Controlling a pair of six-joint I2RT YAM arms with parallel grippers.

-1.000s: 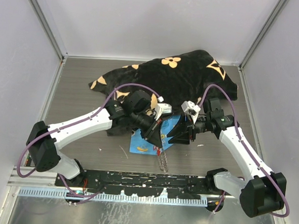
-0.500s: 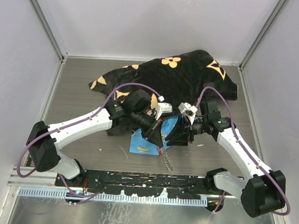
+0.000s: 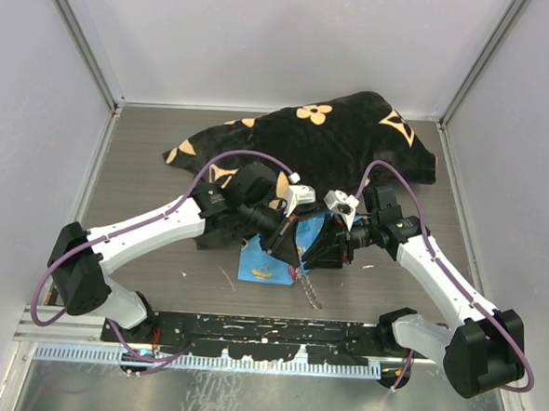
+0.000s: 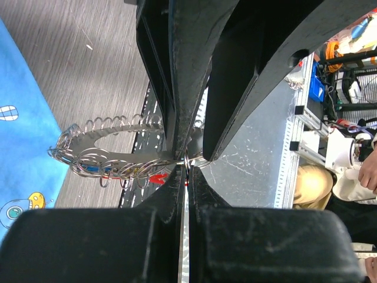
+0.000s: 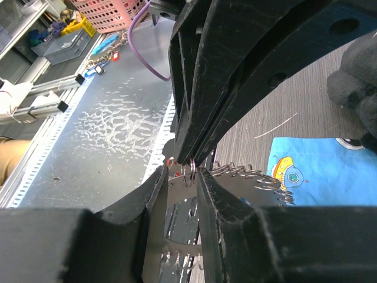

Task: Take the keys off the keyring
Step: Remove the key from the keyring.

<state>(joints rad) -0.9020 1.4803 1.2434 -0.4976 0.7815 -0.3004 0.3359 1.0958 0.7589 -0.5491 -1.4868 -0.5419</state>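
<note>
Left gripper (image 4: 184, 180) is clamped tight on the keyring (image 4: 100, 154), holding it up by the edge of the blue cloth (image 3: 257, 266), with the keys (image 4: 154, 177) showing red and blue among its coils. Right gripper (image 5: 184, 177) meets it tip to tip, fingers a narrow gap apart around a small loop. From here I can't tell whether they're actually biting it.

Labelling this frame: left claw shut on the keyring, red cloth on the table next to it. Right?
One slip: the cloth is blue, not red, as the left wrist view shows. The left claw is shut on the keyring, with that cloth on the table next to it.
</note>
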